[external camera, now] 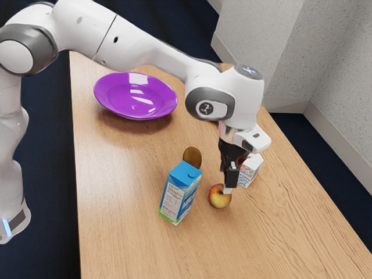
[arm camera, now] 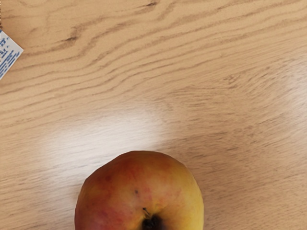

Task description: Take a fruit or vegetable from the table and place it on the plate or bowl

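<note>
Wooden table (external camera: 116, 232) runs the length of the exterior view, with a dark blue floor (external camera: 46, 256) around it and a pale speckled wall (external camera: 325, 52) at the far right. The arm (external camera: 145, 46) comes in from the upper left and bends down over the middle of the table.

The gripper (external camera: 228, 183) hangs straight down, right over the apple (external camera: 218, 199), with its lower end at the apple's top. From this side I cannot tell whether it is open or closed.

The apple, red and yellow, sits on the bare wood. In the wrist view it lies just under the hand (arm camera: 139, 194), stem end up, resting on the table (arm camera: 192, 72) with a pale sheen on the wood beside it. A printed carton corner (arm camera: 6, 53) shows at the edge of that view; which carton it belongs to I cannot tell.

A blue carton (external camera: 181, 192) stands upright just beside the apple, on the exterior view's left. A brown kiwi (external camera: 192, 156) lies behind that carton, toward the plate. A small carton (external camera: 250, 170), white with red, stands near the apple on the exterior view's right, partly behind the gripper.

The purple plate (external camera: 135, 95) sits farther back on the table, under the arm, well apart from the apple.
</note>
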